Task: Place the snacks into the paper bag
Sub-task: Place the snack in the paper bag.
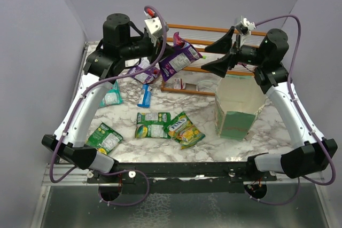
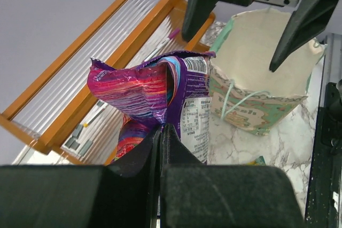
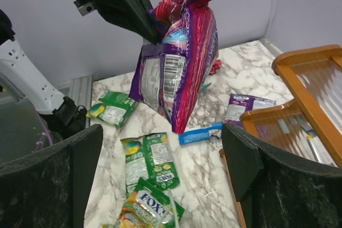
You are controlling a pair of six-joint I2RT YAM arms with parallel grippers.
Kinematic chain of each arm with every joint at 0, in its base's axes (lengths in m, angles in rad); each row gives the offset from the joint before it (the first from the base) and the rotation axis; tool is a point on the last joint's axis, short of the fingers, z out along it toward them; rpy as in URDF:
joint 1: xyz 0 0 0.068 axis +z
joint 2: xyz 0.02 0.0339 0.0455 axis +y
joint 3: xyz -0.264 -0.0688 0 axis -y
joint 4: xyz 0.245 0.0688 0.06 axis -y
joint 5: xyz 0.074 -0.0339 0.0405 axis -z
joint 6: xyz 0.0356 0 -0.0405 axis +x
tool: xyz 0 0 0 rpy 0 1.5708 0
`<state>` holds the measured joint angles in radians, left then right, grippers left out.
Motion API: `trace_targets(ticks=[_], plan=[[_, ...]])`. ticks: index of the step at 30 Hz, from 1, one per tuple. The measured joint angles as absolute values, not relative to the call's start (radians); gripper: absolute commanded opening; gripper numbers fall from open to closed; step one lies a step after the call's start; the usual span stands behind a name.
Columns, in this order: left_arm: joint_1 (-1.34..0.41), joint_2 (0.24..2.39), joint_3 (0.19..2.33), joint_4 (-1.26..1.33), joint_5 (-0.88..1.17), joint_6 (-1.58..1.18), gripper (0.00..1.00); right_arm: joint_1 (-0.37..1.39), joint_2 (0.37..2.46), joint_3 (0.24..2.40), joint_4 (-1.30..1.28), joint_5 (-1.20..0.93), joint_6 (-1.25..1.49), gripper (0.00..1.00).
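Carry step: purple packet airborne, not yet over bag.

Gripped by one edge in left end effector, fingers clenched on it; lifted clear of worktop, above near rail of rack, left of bag. Right end effector spread wide, grasping nothing, hovering by bag mouth (purpose unclear). Bag upright on worktop at right, mouth open. Lying on worktop: green-and-yellow packets, teal packet, blue bar. Next, by judgement: bring packet to right fingers, let them close on it, then release left ones.
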<state>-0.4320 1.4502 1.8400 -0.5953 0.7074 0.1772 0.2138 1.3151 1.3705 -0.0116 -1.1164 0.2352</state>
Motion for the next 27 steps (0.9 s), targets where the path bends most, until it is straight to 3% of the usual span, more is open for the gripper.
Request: trace_targets(ticks=[4, 11, 15, 20, 22, 27], plan=[[-0.476, 1.446, 1.811, -0.552, 0.707, 0.175, 0.0, 0.233, 1.343, 1.357, 0.053, -1.126, 0.301, 0.83], [-0.513, 1.446, 1.776, -0.531, 0.706, 0.167, 0.0, 0.248, 1.385, 1.309, 0.132, -1.138, 0.416, 0.55], [-0.518, 1.446, 1.774, -0.516, 0.706, 0.152, 0.0, 0.25, 1.386, 1.304, 0.173, -1.137, 0.467, 0.35], [-0.522, 1.446, 1.766, -0.49, 0.707, 0.13, 0.0, 0.25, 1.39, 1.299, 0.209, -1.134, 0.512, 0.03], [-0.522, 1.446, 1.753, -0.479, 0.707, 0.123, 0.03, 0.25, 1.389, 1.288, 0.22, -1.13, 0.523, 0.01], [-0.523, 1.446, 1.721, -0.459, 0.707, 0.11, 0.25, 0.25, 1.37, 1.252, 0.194, -1.085, 0.506, 0.01]])
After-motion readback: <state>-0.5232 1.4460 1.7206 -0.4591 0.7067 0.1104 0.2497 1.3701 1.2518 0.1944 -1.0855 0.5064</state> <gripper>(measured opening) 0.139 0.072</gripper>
